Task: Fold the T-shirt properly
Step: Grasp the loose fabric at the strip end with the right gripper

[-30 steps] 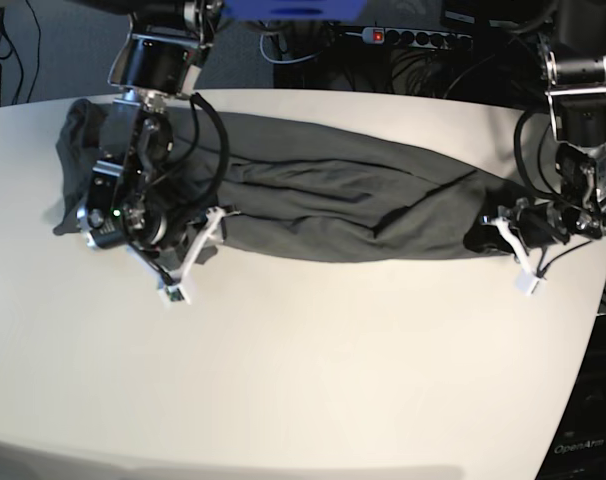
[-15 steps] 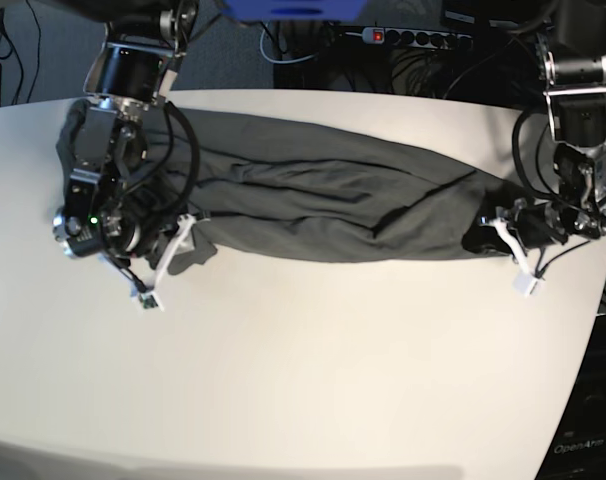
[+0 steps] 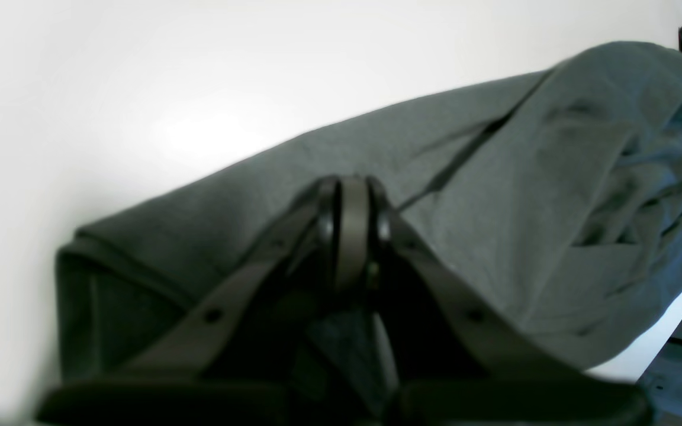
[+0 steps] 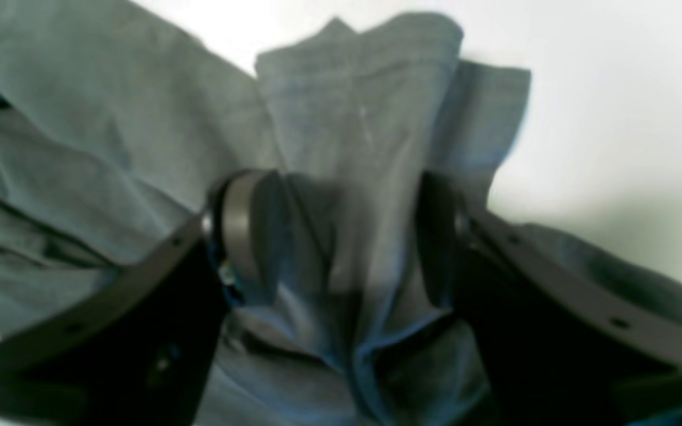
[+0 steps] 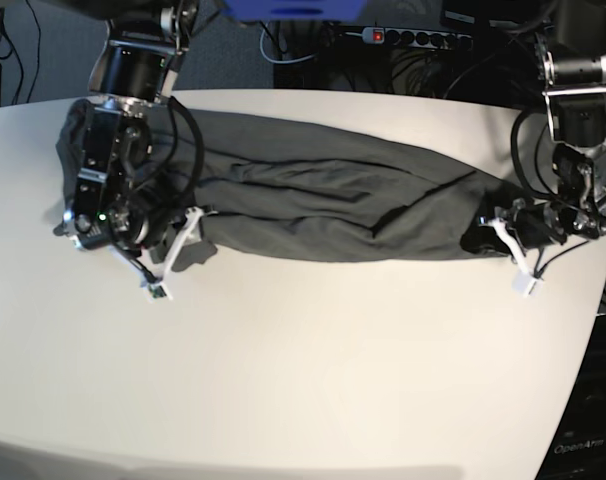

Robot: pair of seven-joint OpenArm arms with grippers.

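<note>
Base view shows your right tool [image 5: 178, 235] has drifted back along the T-shirt [image 5: 323, 205], which lies stretched across the surface [image 5: 313, 380]; its jaws straddle a bunched fold, narrowing. Your left tool [image 5: 498, 228] stays clamped on the other end, so tension holds.

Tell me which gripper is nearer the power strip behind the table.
Left. The left gripper holds the T-shirt's end below-right of the power strip in the base view; the right gripper is at the far opposite end.

T-shirt [image 5: 323, 205] stretched across table [image 5: 313, 370] far side; power strip [image 5: 418, 38] behind table.
</note>
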